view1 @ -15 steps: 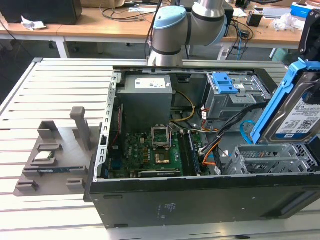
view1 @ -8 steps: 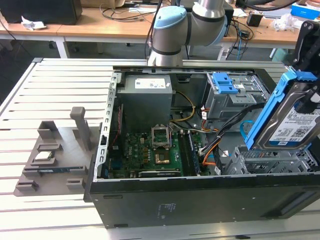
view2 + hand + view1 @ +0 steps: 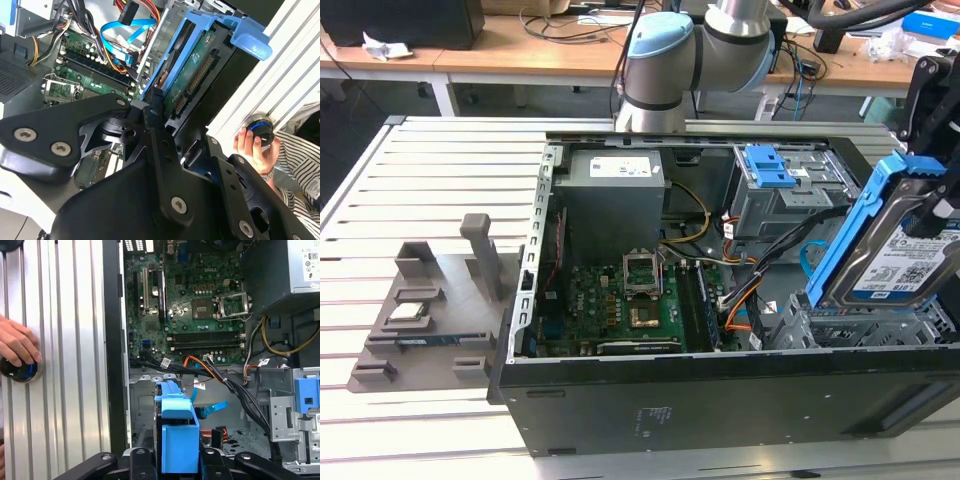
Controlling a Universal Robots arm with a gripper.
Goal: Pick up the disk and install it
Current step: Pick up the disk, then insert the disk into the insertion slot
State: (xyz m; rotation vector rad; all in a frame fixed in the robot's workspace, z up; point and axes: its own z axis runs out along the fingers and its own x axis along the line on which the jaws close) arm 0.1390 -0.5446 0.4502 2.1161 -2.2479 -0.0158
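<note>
Blue-framed disk [image 3: 898, 250] aslant in the gripper [image 3: 934, 212], above drive cage [image 3: 840, 332]

An open computer case [image 3: 720, 400] lies beside a grey fixture [image 3: 445, 270].

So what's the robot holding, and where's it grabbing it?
The pincer holds the disk, pinched across its flat faces near its raised end.

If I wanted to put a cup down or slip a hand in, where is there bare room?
Bare slats of the table lie open around the grey fixture, on the exterior view's left of the computer case. Inside the case it is crowded: cables and the tool gripping the disk. A hand rests on the slats too.
</note>
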